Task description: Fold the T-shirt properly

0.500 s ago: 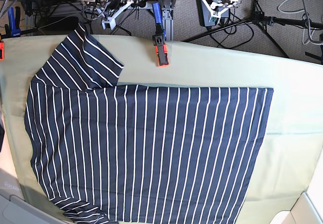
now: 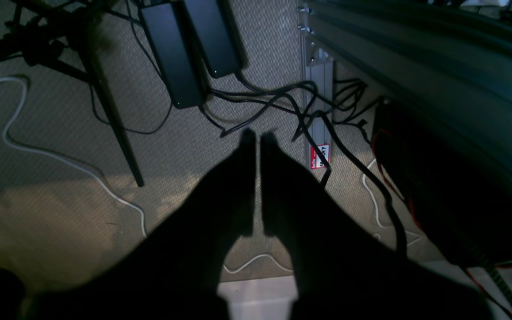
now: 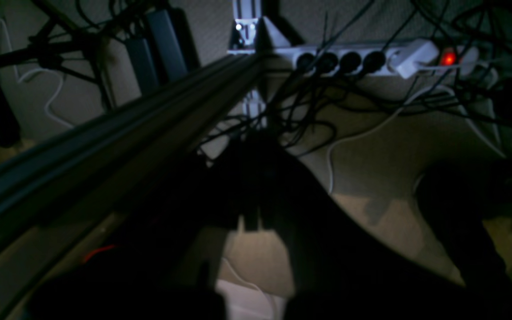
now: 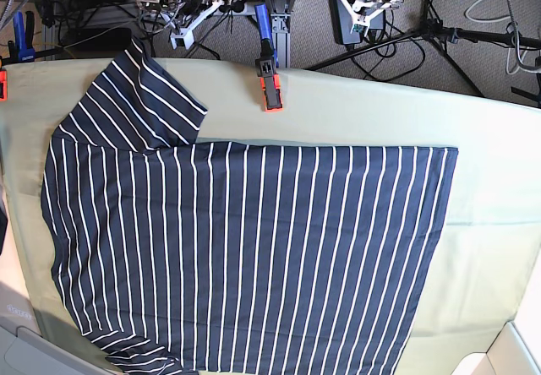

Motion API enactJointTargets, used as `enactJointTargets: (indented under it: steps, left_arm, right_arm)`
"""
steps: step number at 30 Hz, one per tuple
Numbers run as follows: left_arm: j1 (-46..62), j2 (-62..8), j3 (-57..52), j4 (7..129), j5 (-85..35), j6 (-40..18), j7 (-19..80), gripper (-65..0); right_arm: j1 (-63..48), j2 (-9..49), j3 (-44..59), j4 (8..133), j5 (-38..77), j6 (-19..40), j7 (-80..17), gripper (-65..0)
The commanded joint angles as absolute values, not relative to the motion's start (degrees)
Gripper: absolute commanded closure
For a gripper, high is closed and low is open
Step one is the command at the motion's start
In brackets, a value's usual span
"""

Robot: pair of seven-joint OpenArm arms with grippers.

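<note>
A pale green cloth [image 4: 499, 223] covers the bench, with grey floor [image 2: 167, 155] and loose cables beyond it. The left pincer [image 2: 258, 133] hangs off past the bench's far edge, over that floor, its tips nearly together with a thin gap and nothing between them. The right pincer [image 3: 254, 133], also out past the edge, is closed and looks empty. The shirt [image 4: 254, 248] lies in front of both pincers, well apart from them, spread wide on the cloth. One sleeve [image 4: 135, 100] sticks out toward the right pincer's side, and a near corner is rumpled. I'd judge the folding barely begun, if at all: sleeves, sides and length all seem left to do.
</note>
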State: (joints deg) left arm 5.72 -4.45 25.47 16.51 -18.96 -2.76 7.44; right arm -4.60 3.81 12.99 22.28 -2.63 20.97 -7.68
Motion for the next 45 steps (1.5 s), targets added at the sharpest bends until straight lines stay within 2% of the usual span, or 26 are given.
enactJointTargets:
  steps: [1,17,24,28,32,36,41,45]
  left_arm:
    - [5.76,-4.49,25.41,16.82,-19.07,-1.74,7.05,-2.0]
    - [6.35,-4.62,25.41,16.82,-18.70,-1.76,5.28,-2.0]
    - [10.83,-5.91,25.41,18.46,-17.78,-1.76,1.48,-2.0]
    - [16.27,-8.12,23.92,25.12,-17.93,-2.31,0.21,-2.0]
    - [23.14,-10.41,16.12,36.45,-18.50,-6.68,0.30,-2.0]
    - [30.74,-11.68,5.37,49.89,-22.06,-16.49,2.94,-2.0]
    - [38.98,-13.47,-3.81,67.55,-32.16,-28.62,10.17,-1.9]
    - [45.78,-14.74,-8.47,81.87,-36.23,-29.85,12.27,-1.9]
  right_arm:
    - [-4.62,4.12,13.15,22.76,-2.59,17.78,-7.05,0.0]
    - [-5.63,4.34,13.15,23.09,-2.61,17.78,-7.05,0.0]
    - [-13.15,7.14,13.10,29.89,-5.69,19.07,-7.05,0.0]
    - [-20.01,10.44,13.10,35.66,-0.64,21.89,-7.14,0.0]
    - [-28.36,13.78,13.10,43.75,5.63,22.81,-7.55,0.0]
    - [-38.04,17.41,13.10,54.76,12.80,22.98,-9.10,0.0]
    - [-49.93,22.15,14.83,73.41,22.76,22.96,-16.56,0.0]
    - [-58.61,23.86,22.22,89.17,32.58,22.98,-22.55,0.0]
